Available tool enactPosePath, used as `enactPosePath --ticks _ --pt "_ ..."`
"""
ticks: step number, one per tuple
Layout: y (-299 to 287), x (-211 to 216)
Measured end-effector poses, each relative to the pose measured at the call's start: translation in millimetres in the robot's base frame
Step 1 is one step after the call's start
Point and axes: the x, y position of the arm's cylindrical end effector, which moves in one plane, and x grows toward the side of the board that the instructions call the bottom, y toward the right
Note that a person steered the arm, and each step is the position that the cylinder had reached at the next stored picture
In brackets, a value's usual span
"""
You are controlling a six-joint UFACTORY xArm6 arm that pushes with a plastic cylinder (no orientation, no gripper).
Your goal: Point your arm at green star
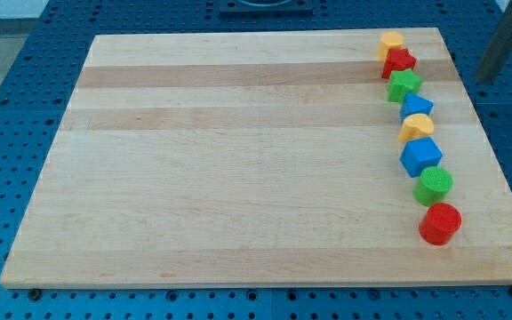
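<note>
The green star (404, 86) lies on the wooden board (238, 160) near its upper right, third from the top in a column of blocks. Above it are a yellow block (391, 42) and a red star (399, 62). Below it is a blue block (417, 108). My tip (485, 78) is to the right of the green star, just beyond the board's right edge and apart from all blocks. The rod slants up to the view's top right corner.
Lower in the column lie a yellow block (416, 128), a blue cube (421, 156), a green cylinder (434, 186) and a red cylinder (440, 223). A blue perforated table (7, 133) surrounds the board.
</note>
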Motion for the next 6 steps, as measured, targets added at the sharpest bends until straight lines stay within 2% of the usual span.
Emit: enactPosePath --ticks 1,5,6 --pt "-43.1 6.6" --pt "-54.2 7.9" --pt "-78.6 7.9"
